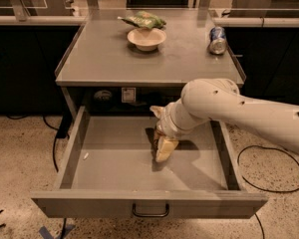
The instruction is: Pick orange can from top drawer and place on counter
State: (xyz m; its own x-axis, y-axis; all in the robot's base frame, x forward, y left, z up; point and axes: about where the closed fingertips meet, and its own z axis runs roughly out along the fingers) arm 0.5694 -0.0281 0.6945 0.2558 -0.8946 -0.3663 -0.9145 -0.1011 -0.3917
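Observation:
The top drawer [72,151] stands pulled out, its dark handle [150,212] at the front. My gripper [161,146] reaches down into the drawer's middle. It is closing around the orange can [155,137], of which only a dark brown sliver shows at the left of a pale finger [166,148]. The can is upright, at or just above the drawer floor. The rest of the can is hidden by the gripper and wrist. The grey counter [104,59] is the cabinet top above the drawer.
On the counter a white bowl [146,38] with a green bag [143,20] behind it sits at the back centre, and a blue-and-silver can [218,40] lies at the back right. Cables [249,173] run on the floor on both sides.

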